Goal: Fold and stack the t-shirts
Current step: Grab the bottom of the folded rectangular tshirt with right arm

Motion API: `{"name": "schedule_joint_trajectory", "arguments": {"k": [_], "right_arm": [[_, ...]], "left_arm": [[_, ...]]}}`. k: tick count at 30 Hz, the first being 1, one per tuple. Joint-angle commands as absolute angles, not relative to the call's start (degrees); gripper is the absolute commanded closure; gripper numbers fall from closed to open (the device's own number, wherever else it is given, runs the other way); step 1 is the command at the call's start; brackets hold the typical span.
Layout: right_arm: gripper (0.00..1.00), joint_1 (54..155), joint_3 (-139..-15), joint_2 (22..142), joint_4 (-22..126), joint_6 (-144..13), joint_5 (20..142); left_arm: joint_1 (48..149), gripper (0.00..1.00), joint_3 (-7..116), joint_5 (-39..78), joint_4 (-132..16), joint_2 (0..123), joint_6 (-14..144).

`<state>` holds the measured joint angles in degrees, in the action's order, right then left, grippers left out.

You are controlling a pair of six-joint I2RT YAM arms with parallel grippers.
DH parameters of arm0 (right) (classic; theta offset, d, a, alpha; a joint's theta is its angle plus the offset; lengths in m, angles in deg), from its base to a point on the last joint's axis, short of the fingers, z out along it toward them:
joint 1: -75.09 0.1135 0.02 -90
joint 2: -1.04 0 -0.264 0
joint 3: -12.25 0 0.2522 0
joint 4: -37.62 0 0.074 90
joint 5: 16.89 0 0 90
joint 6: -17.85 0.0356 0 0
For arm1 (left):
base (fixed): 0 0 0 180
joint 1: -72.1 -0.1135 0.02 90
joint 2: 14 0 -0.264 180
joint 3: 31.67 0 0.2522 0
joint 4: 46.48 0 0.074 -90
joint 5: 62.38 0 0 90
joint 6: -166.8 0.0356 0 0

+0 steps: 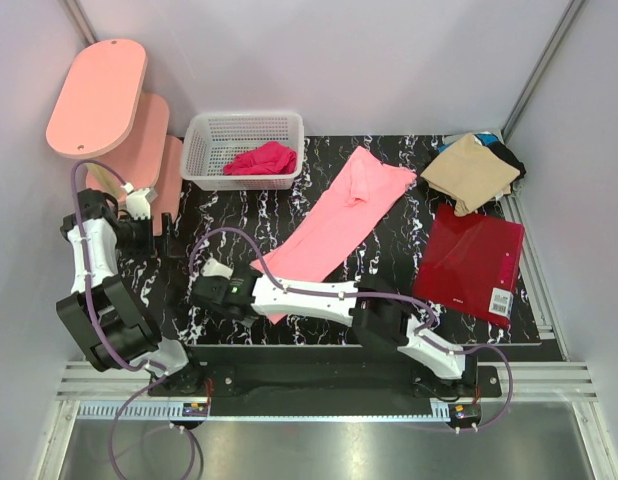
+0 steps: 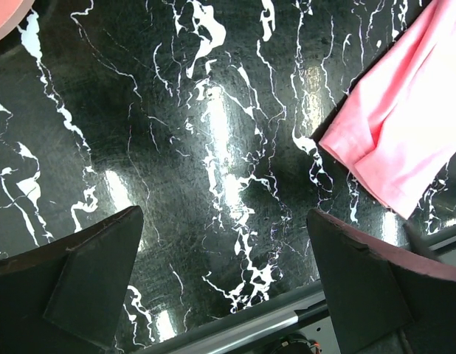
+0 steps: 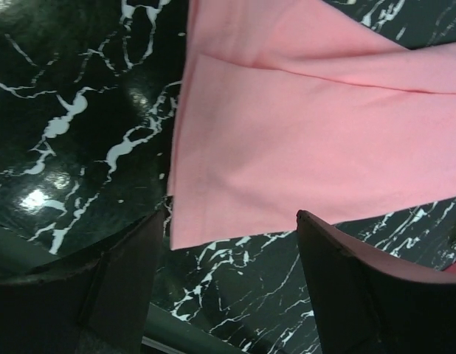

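Pink t-shirt (image 1: 339, 225) lies diagonal, near-left to far-right.

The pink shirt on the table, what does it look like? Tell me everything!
The pink shirt is soft, plain salmon cloth, folded lengthwise into a long narrow strip. It lies flat and slanted on the black marbled table, touching no other shirt. The open right gripper hangs over its near corner; nothing grips it.
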<state>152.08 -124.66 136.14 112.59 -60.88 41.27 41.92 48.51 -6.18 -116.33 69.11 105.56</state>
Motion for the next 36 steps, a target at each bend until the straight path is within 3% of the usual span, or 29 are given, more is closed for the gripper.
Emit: {"name": "schedule_joint_trajectory", "arguments": {"k": [1, 17, 30, 36], "right_arm": [[0.21, 151.5, -129.1, 138.4, 112.3, -60.8, 42.9], [0.26, 149.4, -135.6, 147.8, 111.5, -59.1, 45.5], [0.45, 145.6, -121.5, 144.4, 105.2, -56.8, 50.0], [0.57, 145.9, -121.3, 144.5, 104.3, -56.3, 53.1]], "left_arm": [[42.0, 0.01, 48.7, -8.9, -116.1, 69.7, 107.0], [42.0, 0.01, 47.3, -7.5, -116.2, 69.8, 109.6], [42.0, 0.01, 47.0, -7.4, -116.1, 70.5, 110.0], [41.9, 0.01, 47.2, -7.4, -116.1, 71.4, 109.8]]}}
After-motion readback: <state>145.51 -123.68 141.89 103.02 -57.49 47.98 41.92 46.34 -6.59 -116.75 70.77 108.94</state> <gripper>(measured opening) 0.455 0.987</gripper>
